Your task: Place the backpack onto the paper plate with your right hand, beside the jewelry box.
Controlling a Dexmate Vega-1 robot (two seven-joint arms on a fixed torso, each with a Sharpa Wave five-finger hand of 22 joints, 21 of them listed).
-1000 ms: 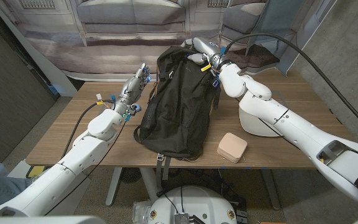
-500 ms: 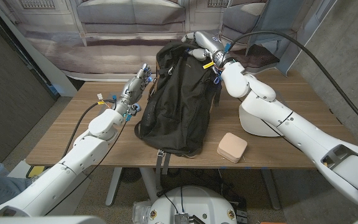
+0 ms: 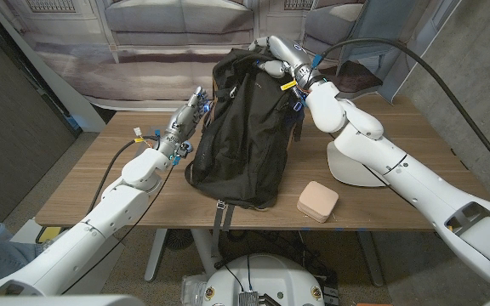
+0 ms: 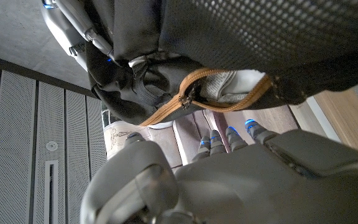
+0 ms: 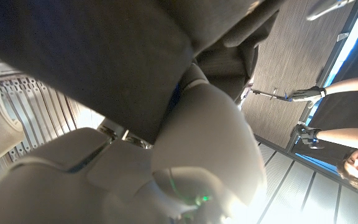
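The backpack [image 3: 241, 127] is black and stands partly raised on the wooden table [image 3: 100, 183]. Its lower end rests on the table near the front edge, and its upper end is lifted toward the back of the table. A strap hangs from the lower end over the front edge of the table.

The right hand [image 3: 272, 61] grips the upper end of the backpack, with the fingers curled into the dark fabric. In the right wrist view, the right hand [image 5: 204, 143] is pressed against the fabric, which covers most of the fingers. A person's gloved hands are visible at the edge of that view.

The left hand [image 3: 187, 119] is raised above the table just beside the left side of the backpack, with the fingers extended. It grasps nothing. Contact between the fingertips and the fabric cannot be confirmed in the head view. In the left wrist view, the left hand [image 4: 229, 180] sits close under the backpack [image 4: 229, 43], near an open zipper [image 4: 222, 87] with tan edging.

A white rounded object [image 3: 356, 166], partly hidden by the right arm, sits on the table to the right of the backpack. The jewelry box [image 3: 318, 201], a small pink case, lies closed near the front edge of the table. It is in front of the white object and apart from the backpack.
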